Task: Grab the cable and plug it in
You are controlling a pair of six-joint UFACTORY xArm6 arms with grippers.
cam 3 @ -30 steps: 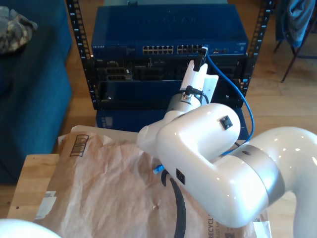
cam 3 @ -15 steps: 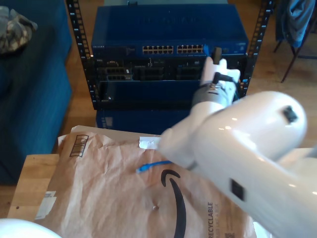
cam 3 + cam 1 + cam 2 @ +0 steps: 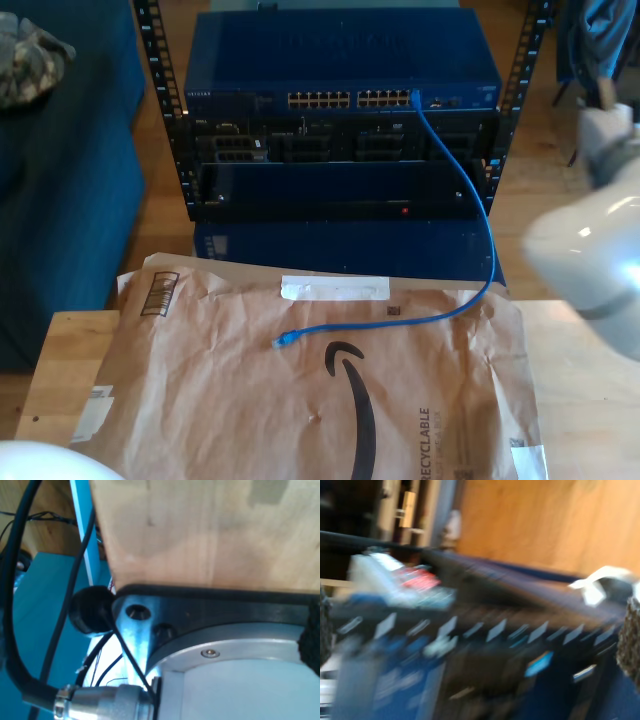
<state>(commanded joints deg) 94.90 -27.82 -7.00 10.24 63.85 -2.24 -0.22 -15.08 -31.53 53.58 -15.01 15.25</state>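
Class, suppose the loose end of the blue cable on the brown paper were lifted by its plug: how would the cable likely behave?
Probably floppy: the blue cable already sags in a loose curve from the switch port. Likely light, being thin. Its free plug on the paper mailer would likely trail the rest, and the far end looks plugged in, so it may tug.

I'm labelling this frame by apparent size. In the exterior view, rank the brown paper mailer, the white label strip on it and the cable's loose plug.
Largest to smallest:
1. brown paper mailer
2. white label strip
3. loose plug of the blue cable
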